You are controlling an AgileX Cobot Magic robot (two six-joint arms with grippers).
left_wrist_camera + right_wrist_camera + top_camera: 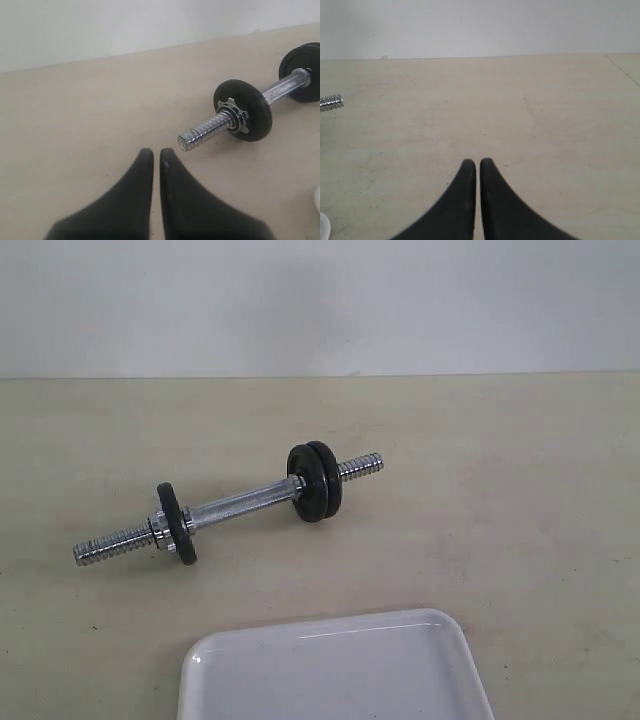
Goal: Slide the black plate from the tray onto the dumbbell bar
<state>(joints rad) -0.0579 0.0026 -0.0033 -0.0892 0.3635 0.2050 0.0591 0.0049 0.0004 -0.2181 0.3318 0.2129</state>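
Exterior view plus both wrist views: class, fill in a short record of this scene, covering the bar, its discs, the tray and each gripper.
bar: slim chrome dumbbell bar with threaded ends, lying on the beige table
one end: a single matte-black round weight disc
other end: two black discs side by side
tray: glossy white rectangular tray, visible part holds nothing
left gripper: shut, holding nothing
right gripper: shut, holding nothing

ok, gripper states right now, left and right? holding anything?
Left gripper: shut, holding nothing.
Right gripper: shut, holding nothing.
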